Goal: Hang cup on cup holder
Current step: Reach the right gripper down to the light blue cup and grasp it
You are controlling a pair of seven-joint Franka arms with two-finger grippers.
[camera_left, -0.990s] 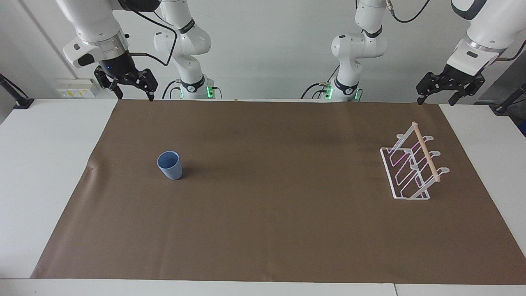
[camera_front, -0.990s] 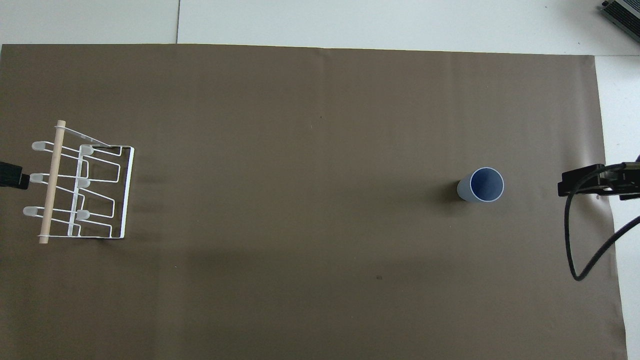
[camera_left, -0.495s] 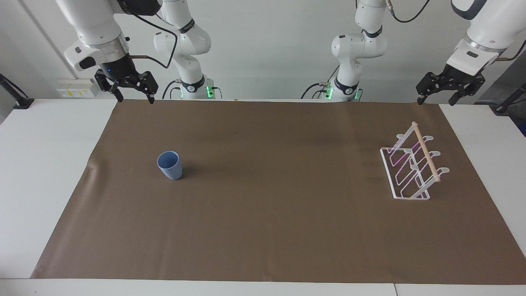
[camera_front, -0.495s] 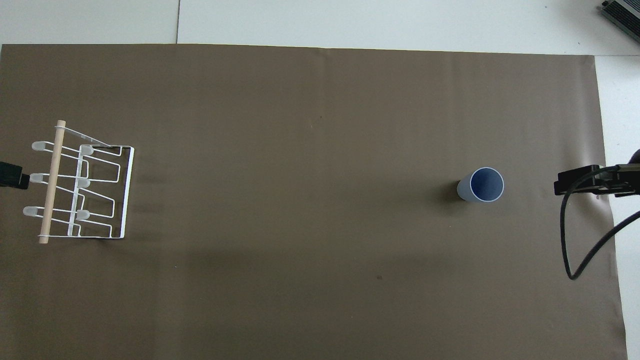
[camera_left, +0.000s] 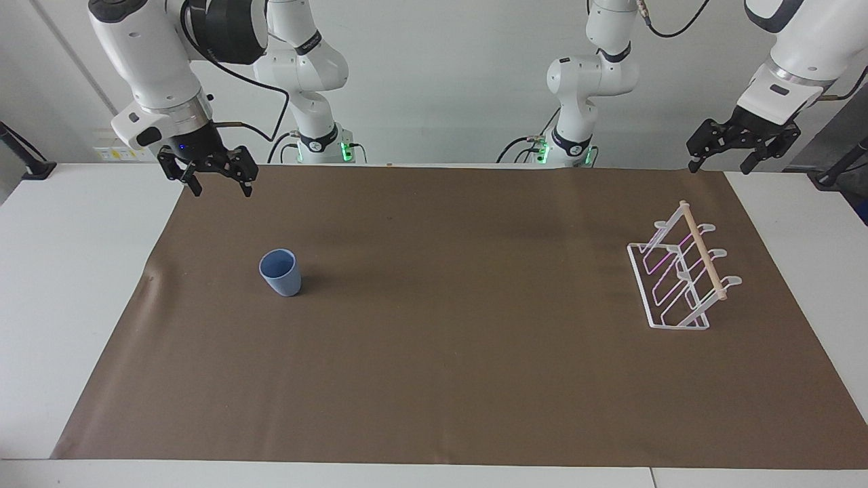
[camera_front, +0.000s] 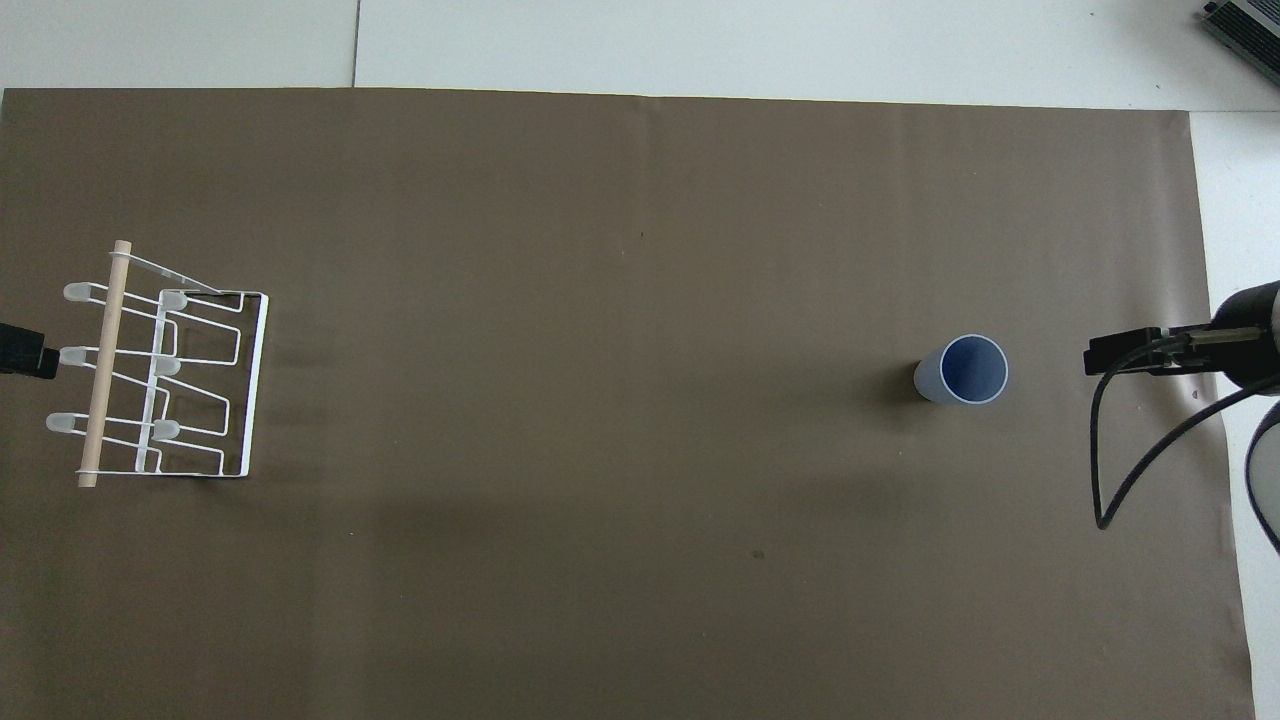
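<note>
Since a second ago the right gripper (camera_left: 218, 188) has come lower, out over the edge of the brown paper mat (camera_left: 447, 379) at the right arm's end, fingers spread apart and empty. The small light-blue tapered plastic cup (camera_left: 280, 272) — handleless, matte, unmarked — stands upright on the mat. The white wire cup holder (camera_left: 679, 279) with its wooden dowel sits toward the left arm's end. The left gripper (camera_left: 720, 165) waits above the mat's edge there, fingers apart.
</note>
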